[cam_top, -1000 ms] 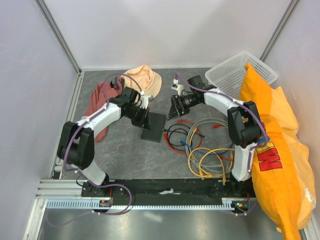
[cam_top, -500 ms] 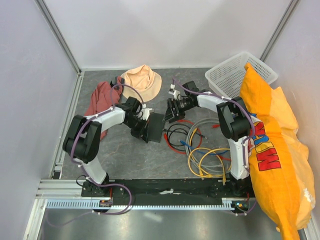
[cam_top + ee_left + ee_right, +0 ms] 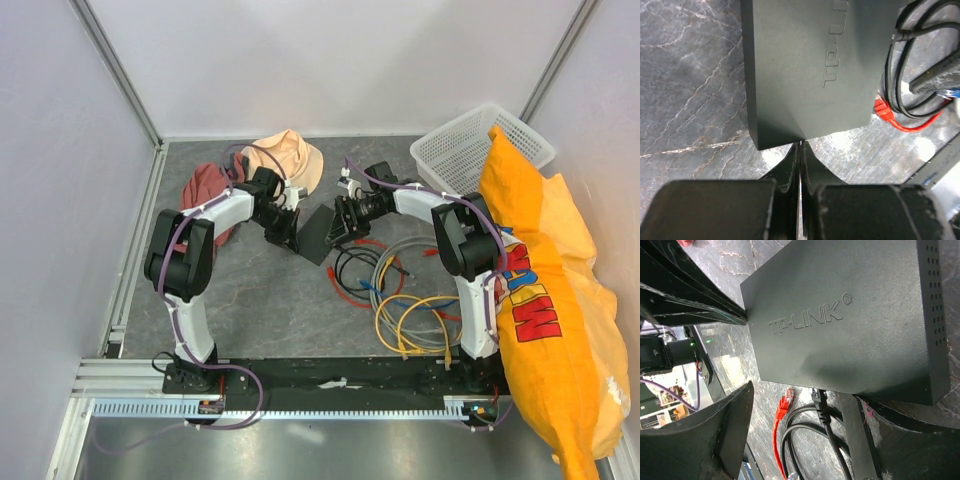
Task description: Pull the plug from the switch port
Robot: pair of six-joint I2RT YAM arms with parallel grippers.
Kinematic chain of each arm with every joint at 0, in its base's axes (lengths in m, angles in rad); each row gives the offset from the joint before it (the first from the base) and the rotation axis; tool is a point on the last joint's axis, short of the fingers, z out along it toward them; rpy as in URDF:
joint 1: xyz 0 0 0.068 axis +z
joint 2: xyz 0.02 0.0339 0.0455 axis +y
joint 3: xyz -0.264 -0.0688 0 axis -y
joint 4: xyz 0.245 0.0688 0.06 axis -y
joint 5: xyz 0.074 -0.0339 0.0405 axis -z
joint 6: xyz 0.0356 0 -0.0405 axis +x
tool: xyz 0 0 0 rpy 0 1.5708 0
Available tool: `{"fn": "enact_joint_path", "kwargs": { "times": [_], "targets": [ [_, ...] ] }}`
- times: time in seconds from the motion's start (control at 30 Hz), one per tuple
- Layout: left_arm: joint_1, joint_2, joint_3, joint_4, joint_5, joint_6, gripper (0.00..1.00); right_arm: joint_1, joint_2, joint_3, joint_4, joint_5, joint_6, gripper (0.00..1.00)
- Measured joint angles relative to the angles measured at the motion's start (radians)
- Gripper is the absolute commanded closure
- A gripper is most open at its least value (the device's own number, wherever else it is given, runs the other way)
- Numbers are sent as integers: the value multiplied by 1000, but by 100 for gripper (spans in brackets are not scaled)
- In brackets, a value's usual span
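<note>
The switch (image 3: 316,236) is a flat black box lying at an angle between both arms; its TP-LINK top (image 3: 840,315) fills the right wrist view. A black plug (image 3: 816,395) sits in a port on its near side, with its black cable (image 3: 832,440) trailing toward the camera. My right gripper (image 3: 799,392) is open, one finger (image 3: 730,425) left of the plug and the other (image 3: 857,435) right of it, not touching. My left gripper (image 3: 800,145) is shut, its tips against one short edge of the switch. A loose red plug (image 3: 785,404) lies beside the black one.
A peach hat (image 3: 288,160) and a red-brown cloth (image 3: 200,190) lie behind the left arm. Coils of black, red, grey and yellow cables (image 3: 410,320) lie near the right arm's base. A white basket (image 3: 480,150) and a big orange bag (image 3: 545,300) fill the right side.
The switch has slid back and right and turned toward the right gripper, pushed by the shut left gripper. The right gripper came left to the switch's port side.
</note>
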Motion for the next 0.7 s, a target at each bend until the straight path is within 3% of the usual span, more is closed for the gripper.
{"fn": "enact_joint_path", "kwargs": {
  "times": [0.4, 0.7],
  "targets": [
    [8, -24, 82, 31, 143, -60, 98, -25, 6, -20, 17, -11, 29, 31],
    [5, 122, 117, 75, 171, -122, 98, -61, 4, -70, 37, -76, 27, 35]
  ]
}}
